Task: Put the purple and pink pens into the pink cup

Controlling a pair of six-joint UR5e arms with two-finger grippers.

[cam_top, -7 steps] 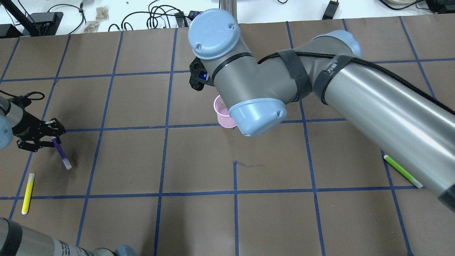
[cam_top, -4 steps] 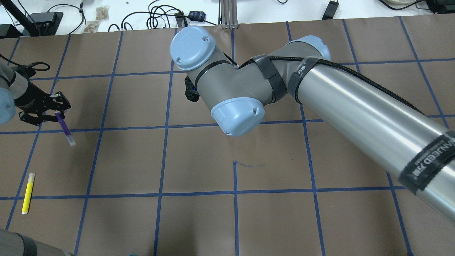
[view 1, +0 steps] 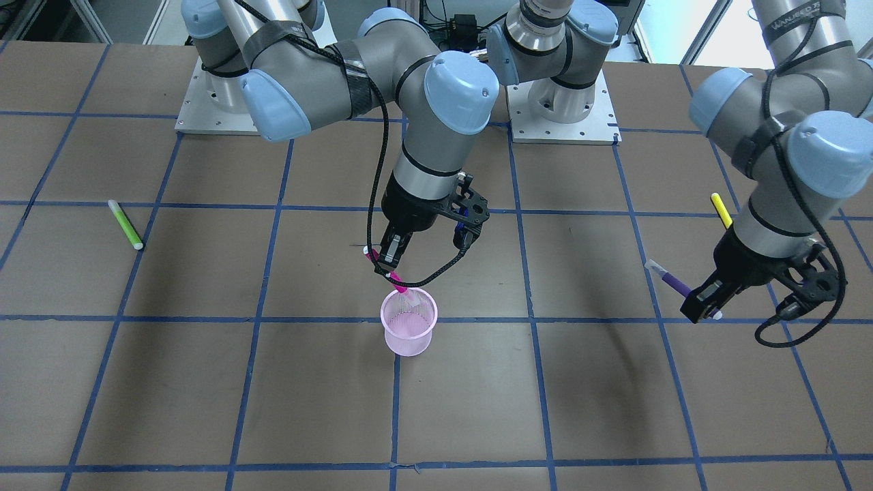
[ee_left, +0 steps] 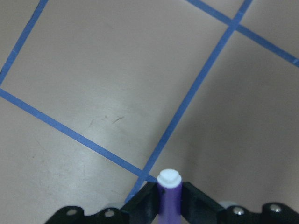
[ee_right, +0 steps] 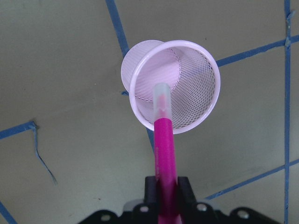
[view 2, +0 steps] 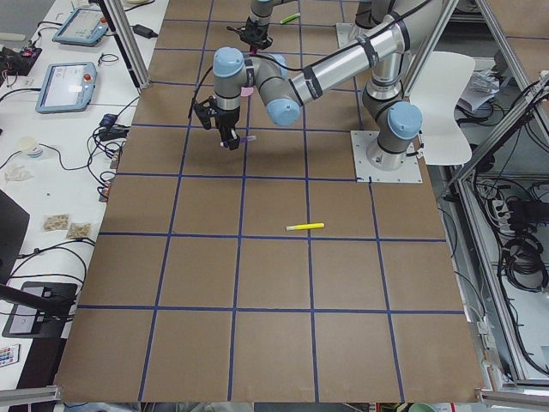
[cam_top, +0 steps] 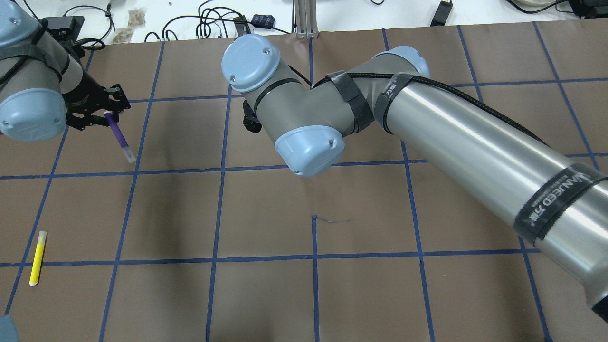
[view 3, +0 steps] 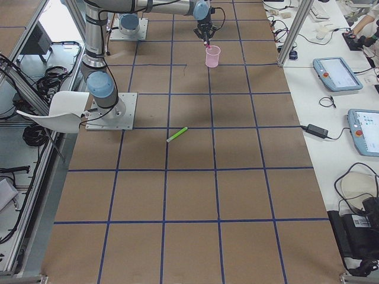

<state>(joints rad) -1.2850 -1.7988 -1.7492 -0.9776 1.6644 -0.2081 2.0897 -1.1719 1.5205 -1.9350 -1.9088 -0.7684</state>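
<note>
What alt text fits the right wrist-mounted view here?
The right end effector grips a pink pen, its pale tip aimed at the mouth of a pink mesh cup. The cup stands on a brown table crossed by blue tape lines.

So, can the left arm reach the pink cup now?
Probably not yet: the right gripper holds the pink pen over the mouth of the pink cup, and the left gripper, holding the purple pen, is far off to the side.
</note>
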